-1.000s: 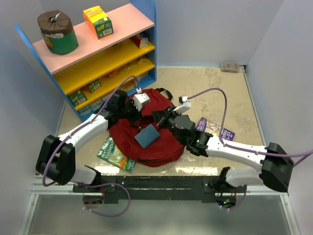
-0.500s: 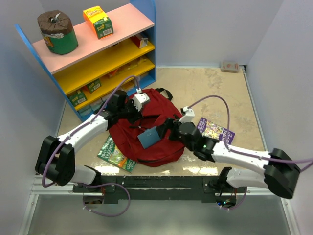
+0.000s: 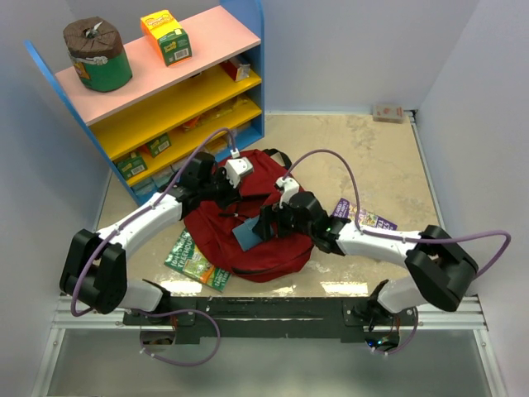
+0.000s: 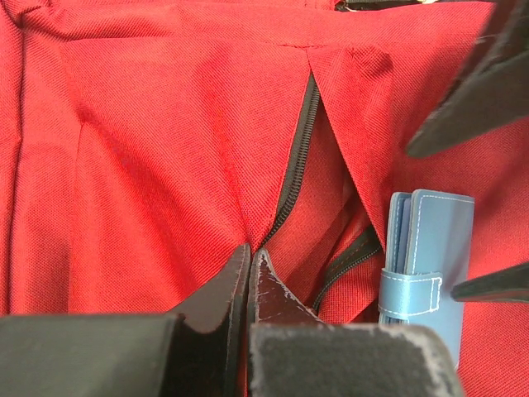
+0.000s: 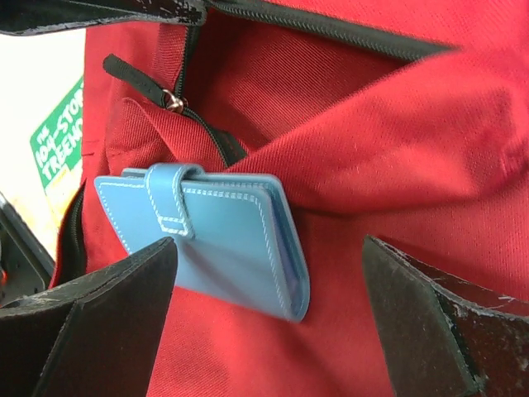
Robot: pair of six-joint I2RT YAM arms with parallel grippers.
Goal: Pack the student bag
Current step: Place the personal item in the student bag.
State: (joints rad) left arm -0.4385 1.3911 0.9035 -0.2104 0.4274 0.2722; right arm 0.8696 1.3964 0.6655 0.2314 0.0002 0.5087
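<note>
The dark-red student bag lies on the table between the arms. My left gripper is shut, pinching the bag's red fabric beside its black zipper. A blue pencil case with a strap lies on the bag, its upper edge uncovered beside the flap at the open zipper. My right gripper is open, its fingers standing on either side of the case and not touching it. From above, the case shows just left of the right gripper.
A green book sticks out from under the bag's left side and a purple book lies to its right. A blue shelf unit with cartons stands at the back left. A small box sits by the far right wall.
My right gripper has opened and come down around the blue case. The case now lies lower at the bag's opening. The left arm has stayed put.
</note>
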